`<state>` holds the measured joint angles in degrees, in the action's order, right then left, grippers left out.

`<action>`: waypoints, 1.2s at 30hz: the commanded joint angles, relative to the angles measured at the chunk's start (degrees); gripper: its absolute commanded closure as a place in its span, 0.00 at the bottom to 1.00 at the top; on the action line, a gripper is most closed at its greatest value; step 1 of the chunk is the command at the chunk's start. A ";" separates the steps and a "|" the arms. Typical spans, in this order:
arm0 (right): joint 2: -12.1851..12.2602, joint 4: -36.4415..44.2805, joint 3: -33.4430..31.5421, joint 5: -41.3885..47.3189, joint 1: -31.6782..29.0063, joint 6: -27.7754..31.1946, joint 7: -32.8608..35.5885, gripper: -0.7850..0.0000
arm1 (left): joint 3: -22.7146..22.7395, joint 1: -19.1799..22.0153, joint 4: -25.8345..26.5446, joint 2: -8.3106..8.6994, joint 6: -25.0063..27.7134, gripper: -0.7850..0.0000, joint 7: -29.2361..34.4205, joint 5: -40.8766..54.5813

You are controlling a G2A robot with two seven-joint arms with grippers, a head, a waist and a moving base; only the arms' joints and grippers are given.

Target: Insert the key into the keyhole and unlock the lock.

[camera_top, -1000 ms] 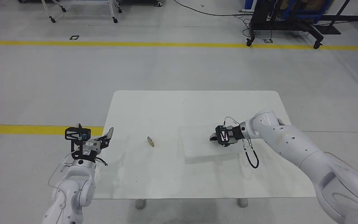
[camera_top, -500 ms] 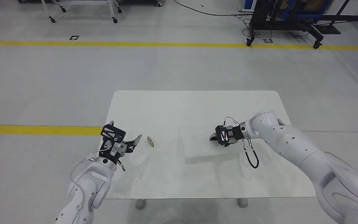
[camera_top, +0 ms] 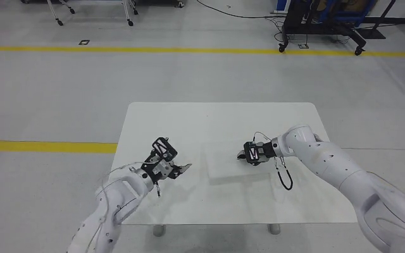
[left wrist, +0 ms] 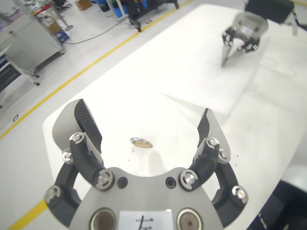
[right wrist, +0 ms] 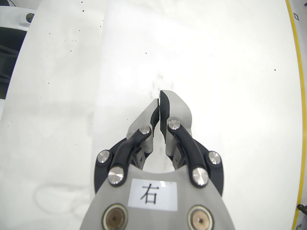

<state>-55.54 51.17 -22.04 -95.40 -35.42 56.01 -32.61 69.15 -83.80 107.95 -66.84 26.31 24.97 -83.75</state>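
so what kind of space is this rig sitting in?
Probably an industrial lab or workshop floor rather than a home. Yellow floor lines run across a bare grey floor, a black wheeled rack is parked behind, and the white table stands alone in open space.

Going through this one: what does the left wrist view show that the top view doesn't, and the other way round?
Left wrist view: a small brass-coloured metal piece lying on the white table, between the fingers of the open left gripper. Top view: the black cable loop by the right arm, and the table's full outline. Both: the left gripper open and the right gripper shut, over the table.
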 commanded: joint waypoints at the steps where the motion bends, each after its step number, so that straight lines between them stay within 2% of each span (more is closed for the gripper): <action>1: 0.00 0.00 0.00 0.00 0.00 0.00 0.00 1.00 | -9.23 7.05 -3.90 -1.38 -1.57 0.00 5.27 -3.77; 4: 0.00 0.00 0.00 0.00 0.00 0.00 0.00 1.00 | -17.73 14.01 -10.06 -3.65 -4.77 0.00 7.36 -4.95; 8: 0.00 0.00 0.00 0.00 0.00 0.00 0.00 1.00 | -24.68 19.95 -17.37 -6.21 -7.32 0.00 7.58 -4.67; 13: 0.00 0.00 0.00 0.00 0.00 0.00 0.00 1.00 | -28.81 23.75 -24.38 -8.47 -10.64 0.00 6.41 -4.30; 19: 0.00 0.00 0.00 0.00 0.00 0.00 0.00 1.00 | -32.17 25.68 -29.27 -10.31 -12.78 0.00 6.97 -5.92; 25: 0.00 0.00 0.00 0.00 0.00 0.00 0.00 1.00 | -33.14 26.56 -32.01 -11.51 -13.80 0.00 7.03 -5.92; 29: 0.00 0.00 0.00 0.00 0.00 0.00 0.00 1.00 | -32.58 26.53 -32.03 -11.74 -14.10 0.00 7.11 -6.14; 33: 0.00 0.00 0.00 0.00 0.00 0.00 0.00 1.00 | -29.47 25.15 -29.29 -10.88 -14.53 0.00 7.46 -6.91; 36: 0.00 0.00 0.00 0.00 0.00 0.00 0.00 1.00 | -25.18 22.30 -23.79 -9.42 -13.11 0.00 7.62 -6.64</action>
<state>-55.54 51.17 -22.04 -95.40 -35.42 56.01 -32.61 42.01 -60.13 81.48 -76.90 12.40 32.57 -90.64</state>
